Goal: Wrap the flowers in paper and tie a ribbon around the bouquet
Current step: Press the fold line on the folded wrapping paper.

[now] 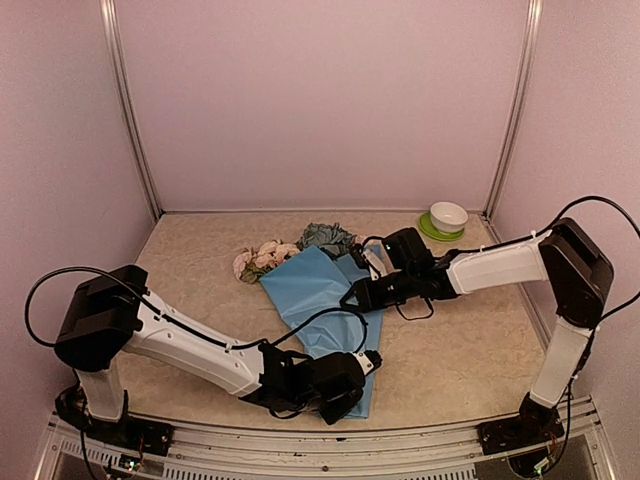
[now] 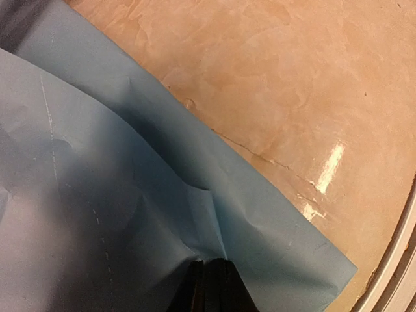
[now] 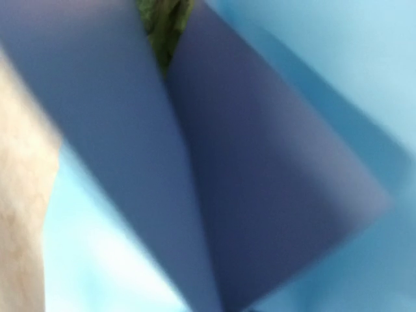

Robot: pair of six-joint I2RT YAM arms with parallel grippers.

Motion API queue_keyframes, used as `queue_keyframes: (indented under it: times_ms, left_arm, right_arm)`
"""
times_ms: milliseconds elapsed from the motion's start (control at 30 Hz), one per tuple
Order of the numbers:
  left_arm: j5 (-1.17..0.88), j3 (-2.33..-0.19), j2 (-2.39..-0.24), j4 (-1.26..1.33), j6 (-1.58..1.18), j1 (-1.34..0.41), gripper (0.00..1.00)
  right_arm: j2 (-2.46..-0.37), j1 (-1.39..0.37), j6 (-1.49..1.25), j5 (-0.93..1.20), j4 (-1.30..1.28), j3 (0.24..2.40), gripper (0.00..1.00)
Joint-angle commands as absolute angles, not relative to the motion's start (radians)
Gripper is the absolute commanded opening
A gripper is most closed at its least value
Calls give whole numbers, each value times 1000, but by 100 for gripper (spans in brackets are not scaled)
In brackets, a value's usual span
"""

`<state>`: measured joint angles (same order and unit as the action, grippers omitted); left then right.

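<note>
Mid-wrap, the left pincer point(image 2: 209, 266) nips the paper point(image 2: 130, 195) at its near edge, the right pincer point(image 1: 352, 296) hides its opening, which I cannot tell; next the paper needs folding over the flowers point(image 1: 268, 258).

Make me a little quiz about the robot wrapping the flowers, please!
1. True or false: the white bowl sits on a green plate.
2. What is the left gripper pinching? A the paper, B the bowl, C a leaf.
3. Fill in: the flowers have blue-grey blooms and pale ___ ones.
Key: 1 true; 2 A; 3 pink.
</note>
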<state>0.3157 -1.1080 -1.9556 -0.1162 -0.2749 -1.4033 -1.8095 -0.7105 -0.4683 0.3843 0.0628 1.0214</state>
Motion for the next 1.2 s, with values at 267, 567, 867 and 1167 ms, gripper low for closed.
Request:
queue_keyframes:
  times_ms: [267, 567, 867, 1167]
  left_arm:
    - [234, -1064, -1964, -73, -287, -1395, 10]
    - [212, -1028, -1954, -26, -291, -1386, 10]
    - [204, -1028, -1947, -26, -287, -1381, 10]
    - [192, -1024, -1944, -4, -288, -1373, 10]
  right_arm:
    - [-1481, -696, -510, 443, -193, 781, 100]
    - [-1454, -706, -685, 691, 107, 530, 96]
    - [-1625, -746, -768, 770, 313, 496, 70]
    - [-1678, -790, -812, 779, 406, 517, 39]
